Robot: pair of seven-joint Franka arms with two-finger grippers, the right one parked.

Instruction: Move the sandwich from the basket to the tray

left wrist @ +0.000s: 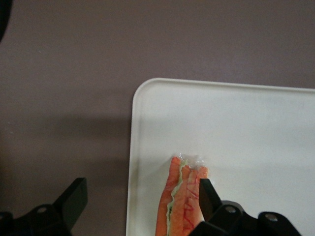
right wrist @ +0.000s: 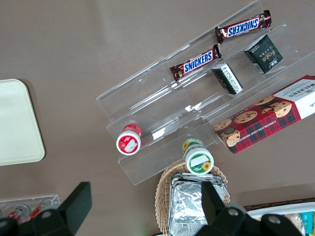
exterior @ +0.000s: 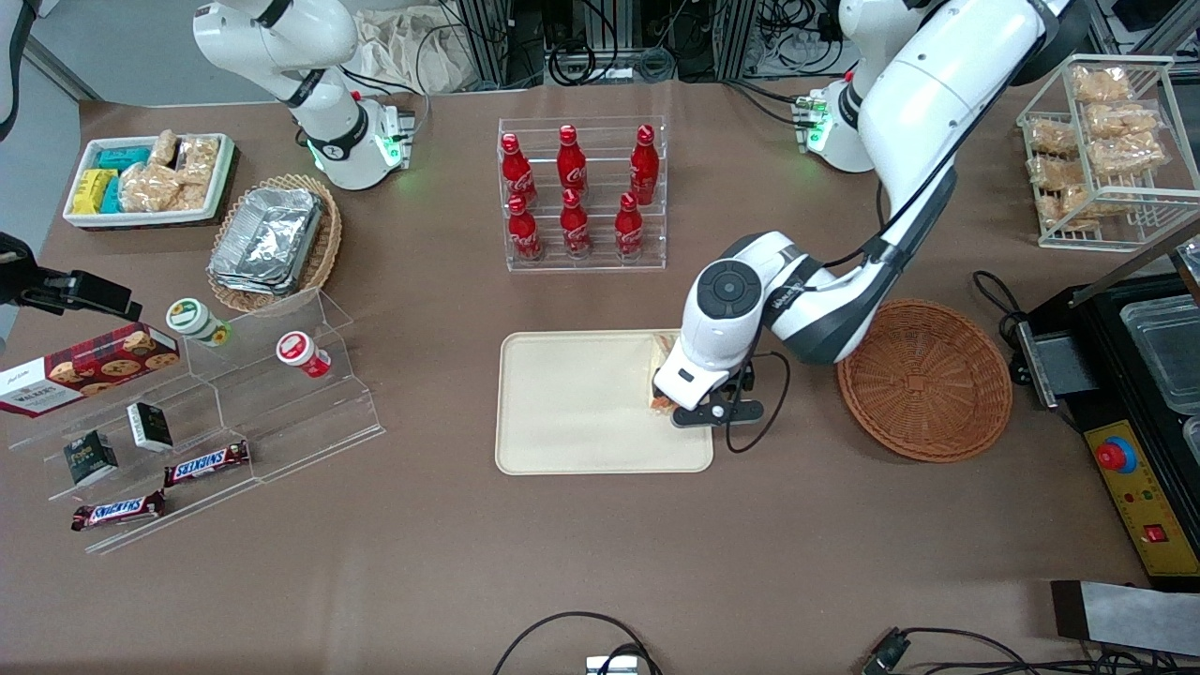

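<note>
The sandwich (left wrist: 179, 196) lies on the tray (exterior: 572, 403), close along the tray's short edge that faces the working arm's end of the table, with its orange and green cut edge turned up toward the wrist camera. From the front only a sliver of it (exterior: 662, 352) shows, the pale bread and a bit of orange peeking out past the white wrist that hangs over it.

The gripper (left wrist: 140, 196) is well above that tray edge with its fingers spread wide apart. One fingertip (left wrist: 209, 196) is on the sandwich's side, the tray's inner side; whether it actually touches the wrap cannot be told. The other fingertip (left wrist: 74, 199) hangs out over the bare brown table, outside the tray's rim. The sandwich is not clamped: the gap between the fingers is far wider than the wedge.

The basket (exterior: 923, 380) stands on the table toward the working arm's end, just beside the tray and apart from it, with nothing visible on its woven base; the arm's elbow overhangs its rim nearest the tray.

Farther from the front camera than the tray, a clear rack of red bottles (exterior: 581, 192) stands upright.
</note>
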